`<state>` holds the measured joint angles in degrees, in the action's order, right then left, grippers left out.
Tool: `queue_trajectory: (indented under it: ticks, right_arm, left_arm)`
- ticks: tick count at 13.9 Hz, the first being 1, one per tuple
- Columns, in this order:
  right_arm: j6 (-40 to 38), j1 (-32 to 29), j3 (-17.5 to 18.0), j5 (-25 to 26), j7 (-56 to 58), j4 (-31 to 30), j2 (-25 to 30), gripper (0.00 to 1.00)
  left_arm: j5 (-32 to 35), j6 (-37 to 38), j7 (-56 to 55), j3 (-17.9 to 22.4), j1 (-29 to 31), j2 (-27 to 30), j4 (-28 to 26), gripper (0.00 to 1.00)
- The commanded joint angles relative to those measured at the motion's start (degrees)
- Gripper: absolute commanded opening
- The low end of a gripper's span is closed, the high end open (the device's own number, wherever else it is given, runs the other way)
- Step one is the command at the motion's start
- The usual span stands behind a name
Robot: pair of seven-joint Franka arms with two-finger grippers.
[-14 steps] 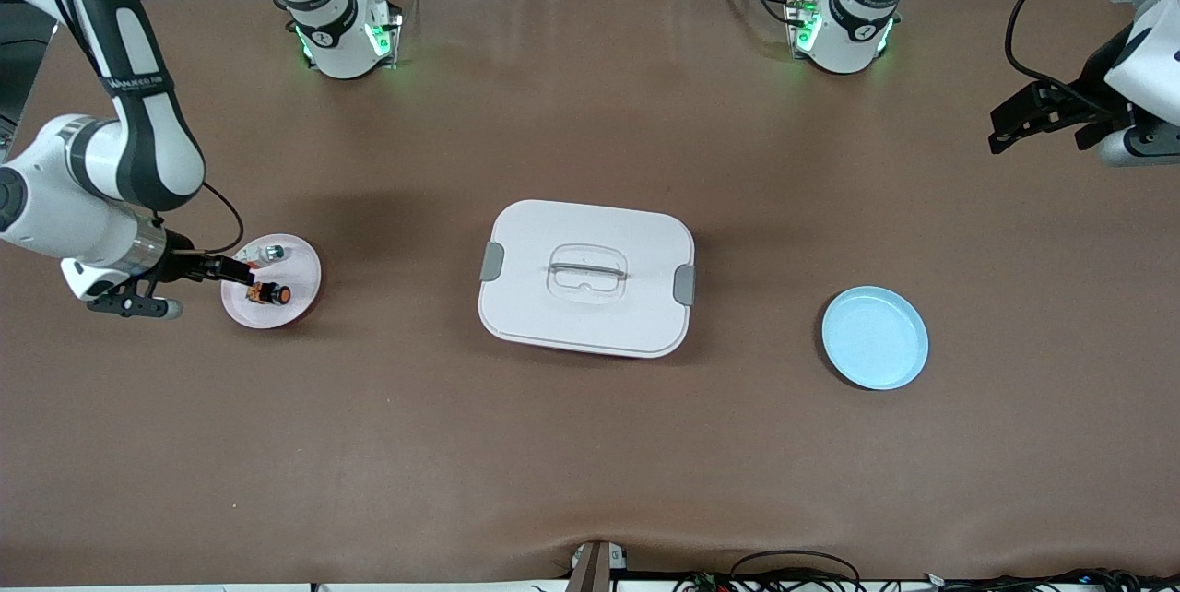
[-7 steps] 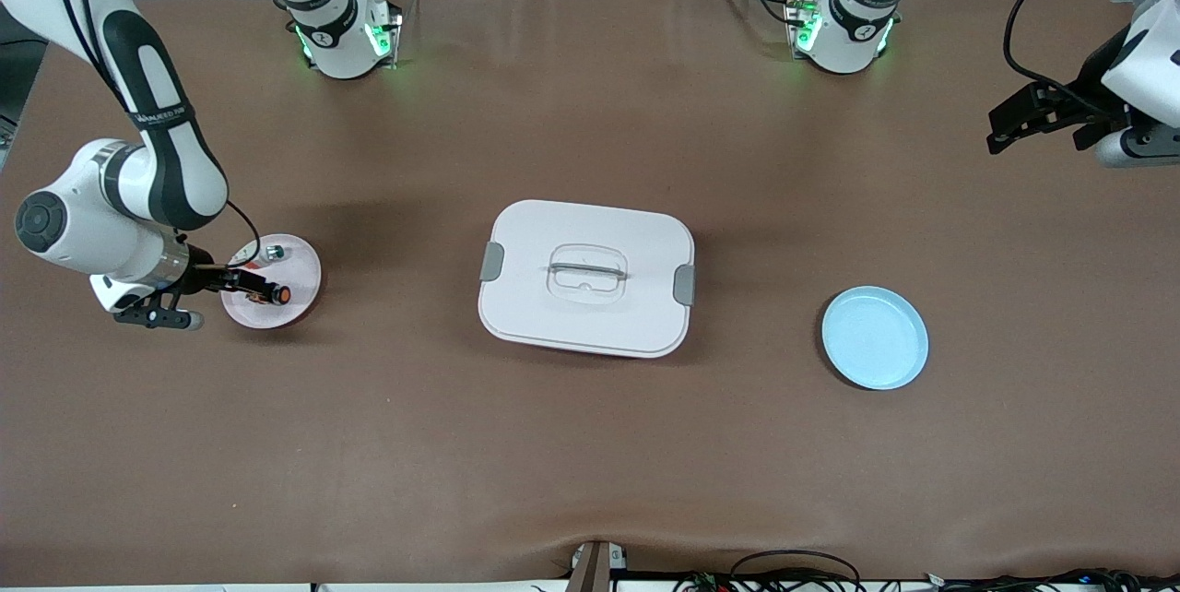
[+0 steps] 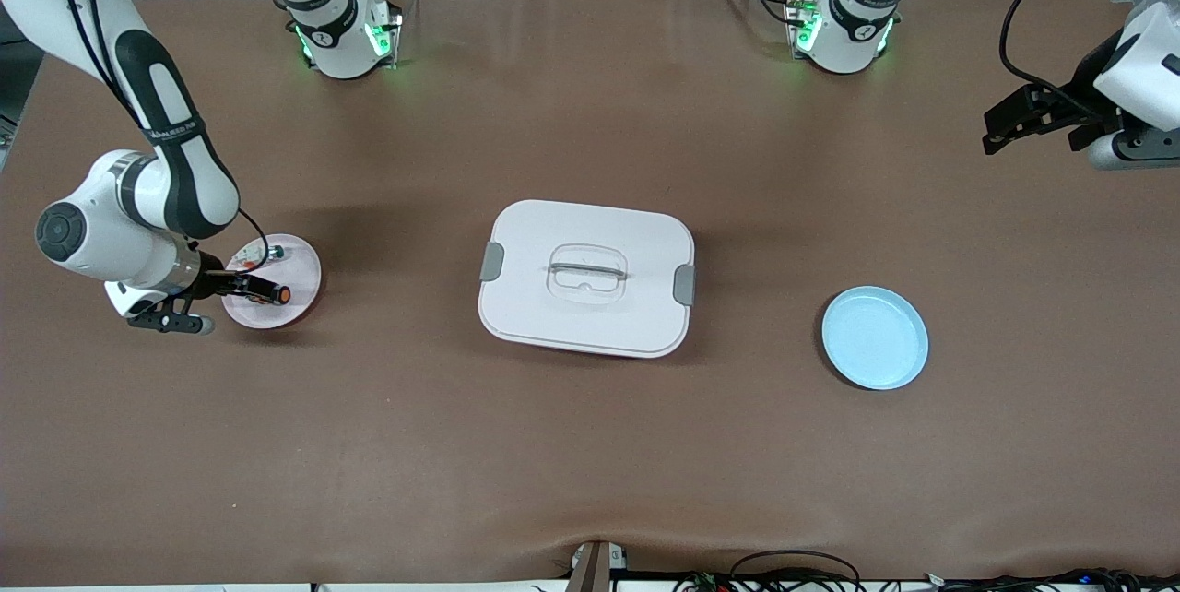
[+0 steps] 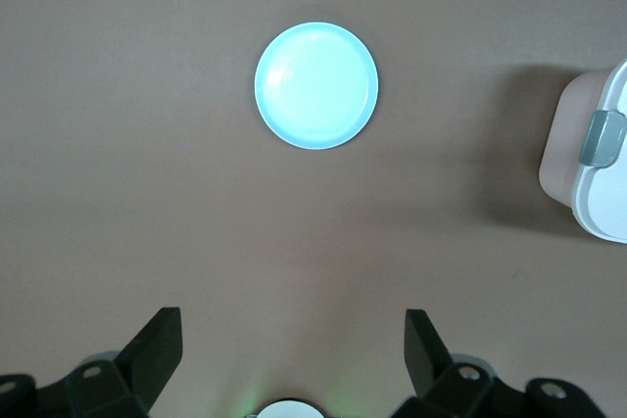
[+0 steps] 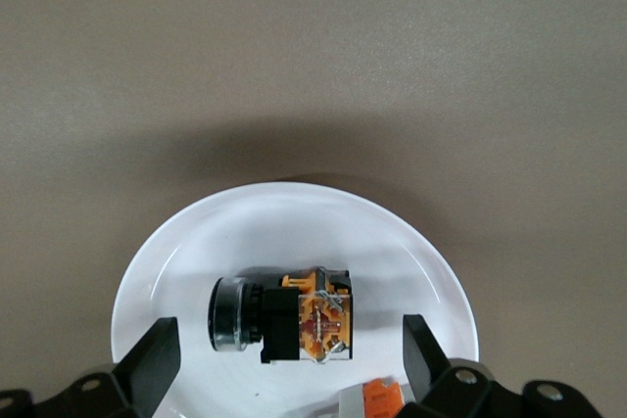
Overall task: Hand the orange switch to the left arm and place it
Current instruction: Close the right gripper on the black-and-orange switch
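Orange switch (image 3: 268, 294): lay on its side on a pale pink plate (image 3: 297, 292) at the right arm's end of the surface (image 3: 590, 463). In the right wrist view the switch (image 5: 289, 313) showed a black barrel and an orange-marked block, resting on the plate (image 5: 196, 252), between the fingers and touching neither.

Second small part (image 3: 273, 252), silver-white: on the same plate, farther from the front camera than the switch.

Right end effector (image 3: 241, 286): low over the plate, at the switch. Fingers (image 5: 147, 364) spread wide, one on each side of the switch, nothing gripped.

Box (image 3: 586, 277): white, lid on, grey side clips, mid-surface, between the two plates and well apart from both. One clipped corner (image 4: 598, 159) appeared in the left wrist view.

Blue plate (image 3: 874, 337): toward the left arm's end of the surface, nothing on it; also seen in the left wrist view (image 4: 315, 85).

Left end effector (image 3: 1014, 120): waiting high over the surface near that end, well apart from the blue plate. Fingers (image 4: 157, 349) wide apart, holding nothing.
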<state>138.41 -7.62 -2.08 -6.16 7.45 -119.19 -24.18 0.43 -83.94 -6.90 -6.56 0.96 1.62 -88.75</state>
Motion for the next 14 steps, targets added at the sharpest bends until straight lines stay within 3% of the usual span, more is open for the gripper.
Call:
queue_trajectory:
  ticks: [1, 14]
  right_arm:
    - [0.5, 0.1, 0.1, 0.1, -0.6, 0.6, -1.3, 1.0]
    - [1.8, 0.2, 0.2, -1.9, -3.7, -0.1, -3.0, 1.0]
  left_arm:
    - [0.1, -0.2, 1.2, -0.1, 0.1, 0.6, -0.4, 1.0]
    - [0.0, -0.3, 1.1, -0.1, 0.1, 0.4, -0.4, 1.0]
